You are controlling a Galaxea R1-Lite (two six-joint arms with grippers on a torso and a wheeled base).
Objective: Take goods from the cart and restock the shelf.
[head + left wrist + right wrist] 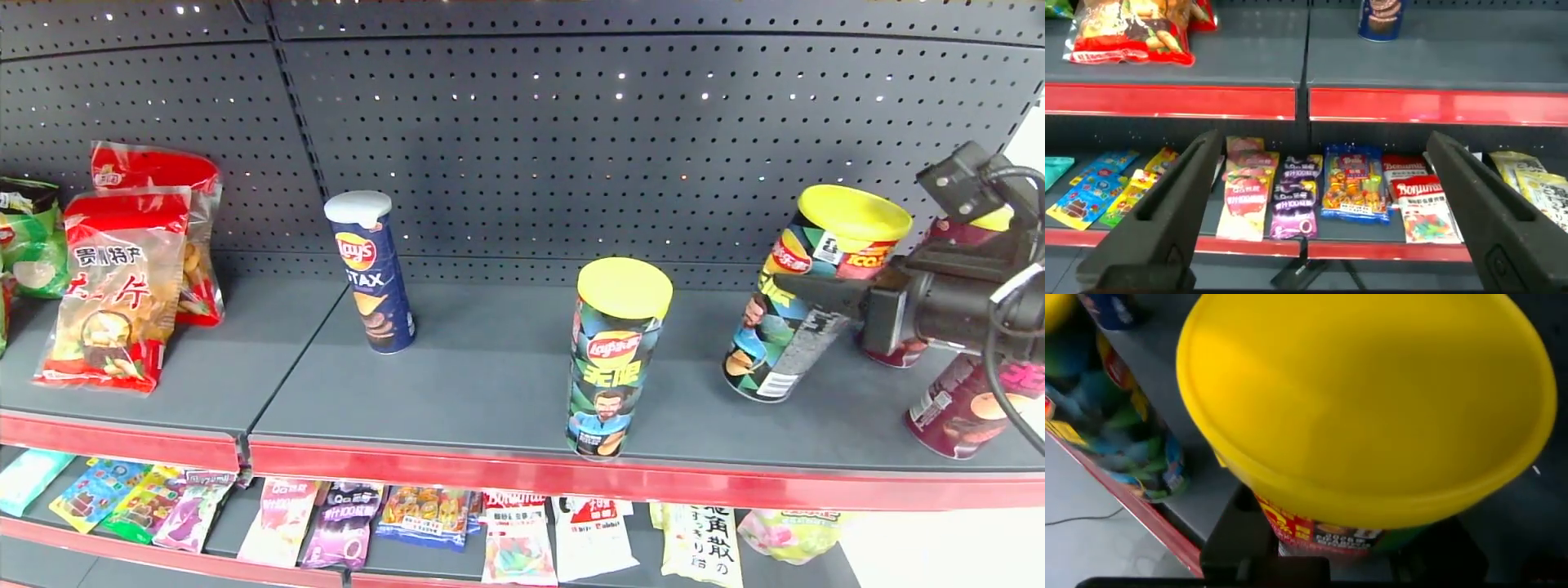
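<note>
The shelf (490, 376) looks matt metal (front lip (571, 478) glossier), and the chip can (767, 343) has a smooth plastic lid (1372, 400).

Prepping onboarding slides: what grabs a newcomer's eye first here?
The tilted yellow-lidded can clamped in the right gripper at the right end of the shelf. Next, a matching can upright at the front edge, centre, and the blue can farther back to its left.

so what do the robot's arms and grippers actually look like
The left gripper has two long, flat, matte black fingers with a shallow groove along each. The right gripper is black too, on a chunky black wrist topped by a boxy black camera, with black cables looping round it and a small white tag.
</note>
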